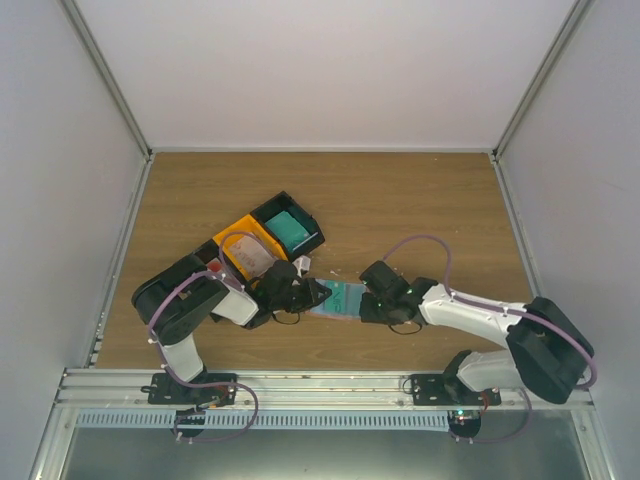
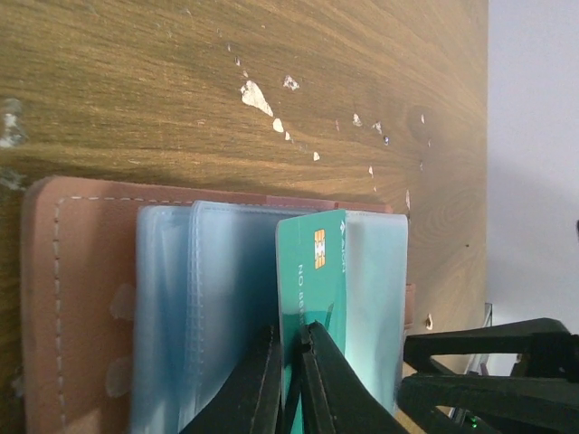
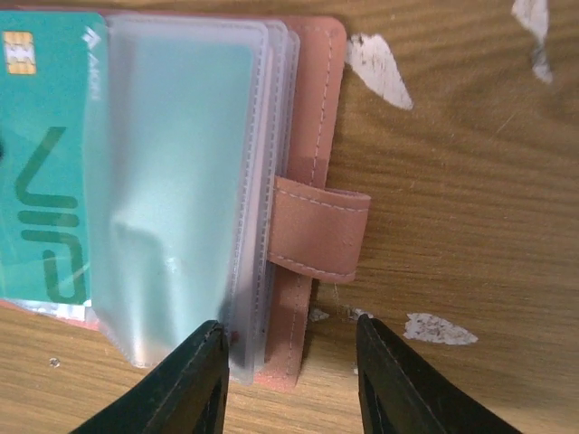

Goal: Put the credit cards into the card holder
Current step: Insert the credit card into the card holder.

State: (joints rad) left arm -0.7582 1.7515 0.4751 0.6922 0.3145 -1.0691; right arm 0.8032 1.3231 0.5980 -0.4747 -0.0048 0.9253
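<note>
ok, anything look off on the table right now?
Two things. White flecks dot the table beside the card holder, like chipped finish or scraps. The teal card sits only partway in its clear sleeve, chip end sticking out.

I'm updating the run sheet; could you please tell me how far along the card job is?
Done: the card holder lies open, and the teal card sits partly inside a clear sleeve. In hand: the left gripper is slightly open around its edge; the right gripper stands open over the holder's edge. Left: seating it fully, then what look like more cards, a teal one in the black bin, a pale one in the orange bin.
</note>
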